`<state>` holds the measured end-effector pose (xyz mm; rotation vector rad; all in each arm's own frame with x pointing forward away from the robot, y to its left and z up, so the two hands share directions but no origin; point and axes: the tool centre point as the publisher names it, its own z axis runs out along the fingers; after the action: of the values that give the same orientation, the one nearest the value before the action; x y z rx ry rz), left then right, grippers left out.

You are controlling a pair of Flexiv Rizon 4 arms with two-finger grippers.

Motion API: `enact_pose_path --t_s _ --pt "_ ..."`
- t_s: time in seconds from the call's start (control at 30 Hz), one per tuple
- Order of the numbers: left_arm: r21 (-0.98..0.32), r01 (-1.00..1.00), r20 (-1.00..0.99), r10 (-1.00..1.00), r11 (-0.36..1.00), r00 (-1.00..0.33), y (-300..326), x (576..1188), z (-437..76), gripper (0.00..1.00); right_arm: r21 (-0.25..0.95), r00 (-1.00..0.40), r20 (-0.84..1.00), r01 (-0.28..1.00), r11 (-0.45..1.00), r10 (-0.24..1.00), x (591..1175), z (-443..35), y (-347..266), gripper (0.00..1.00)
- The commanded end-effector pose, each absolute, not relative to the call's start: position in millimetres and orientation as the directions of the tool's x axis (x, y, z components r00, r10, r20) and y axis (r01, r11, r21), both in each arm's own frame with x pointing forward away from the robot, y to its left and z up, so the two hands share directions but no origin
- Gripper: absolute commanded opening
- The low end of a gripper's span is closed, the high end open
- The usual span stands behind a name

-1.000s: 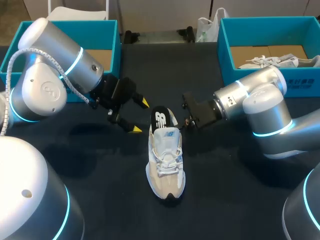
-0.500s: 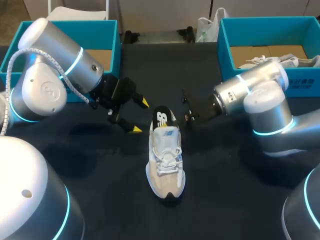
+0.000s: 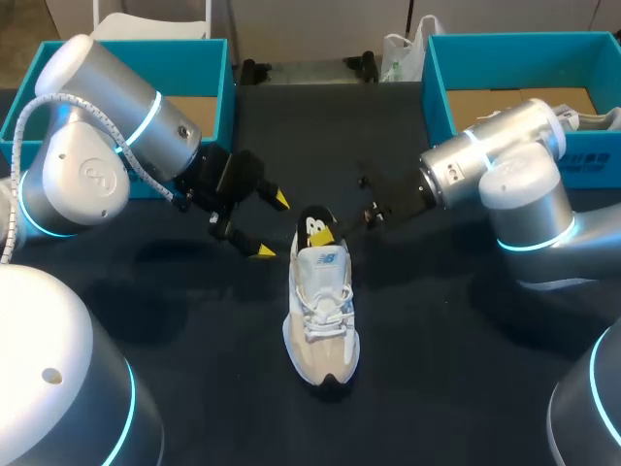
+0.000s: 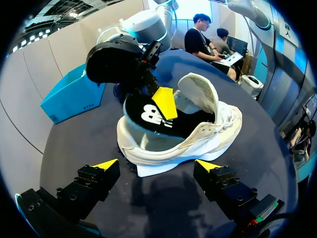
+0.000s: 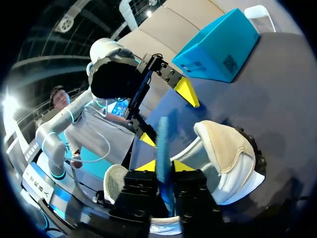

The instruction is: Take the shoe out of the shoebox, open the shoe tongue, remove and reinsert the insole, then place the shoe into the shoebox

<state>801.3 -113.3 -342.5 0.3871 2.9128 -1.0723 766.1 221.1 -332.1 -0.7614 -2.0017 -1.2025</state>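
- While the shoe (image 3: 320, 325) sits where it was a second ago, upright on the dark table (image 3: 437, 379), toe toward us and out of both boxes, we see no change at its front.
- Tongue (image 4: 198, 91) is flipped up and forward, so the mouth is open. We read that step as done.
- Insole (image 4: 148, 115) has its heel end raised out of the mouth, black top showing; its front part is hidden inside the shoe.
- Main change: our right gripper (image 5: 163, 167) has rolled at the wrist and come in from beside the heel onto the insole. A second ago the head view showed no yellow tip on it; now one lies flat on the black top.
- In the right wrist view the insole is edge-on, a blue strip between the two tips with both close against it. We judge it pinched from two sides.
- Right forearm has also swung up and back toward the right box (image 3: 437, 87).
- Left gripper (image 4: 157, 164) has not moved: fingers spread wide, holding nothing, just beside the heel and not touching it.
- Meaning: the grip on the insole is made and laying it down flat in the shoe comes next; boxing is still to do.
- Far back stand the left box (image 3: 218, 68) and the right box, which holds another white shoe (image 3: 529, 118).
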Motion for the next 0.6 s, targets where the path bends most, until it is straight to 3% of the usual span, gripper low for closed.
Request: enact_pose_path --t_s 0.03,0.43,0.6 --pt "-0.634 0.236 -0.097 0.227 0.737 -0.969 -113.7 801.7 -342.2 1.00 0.494 -0.588 0.798 0.765 0.412 0.134 765.3 -341.0 225.7 0.00" --pt "-0.634 0.236 -0.097 0.227 0.737 -0.969 -113.7 801.7 -342.2 1.00 0.438 -0.524 0.841 0.804 0.402 0.133 738.6 -354.2 232.9 0.00" --pt "-0.634 0.236 -0.097 0.227 0.737 -0.969 -113.7 801.7 -342.2 1.00 0.427 -0.518 0.844 0.806 0.411 0.140 740.7 -354.6 234.0 0.08"
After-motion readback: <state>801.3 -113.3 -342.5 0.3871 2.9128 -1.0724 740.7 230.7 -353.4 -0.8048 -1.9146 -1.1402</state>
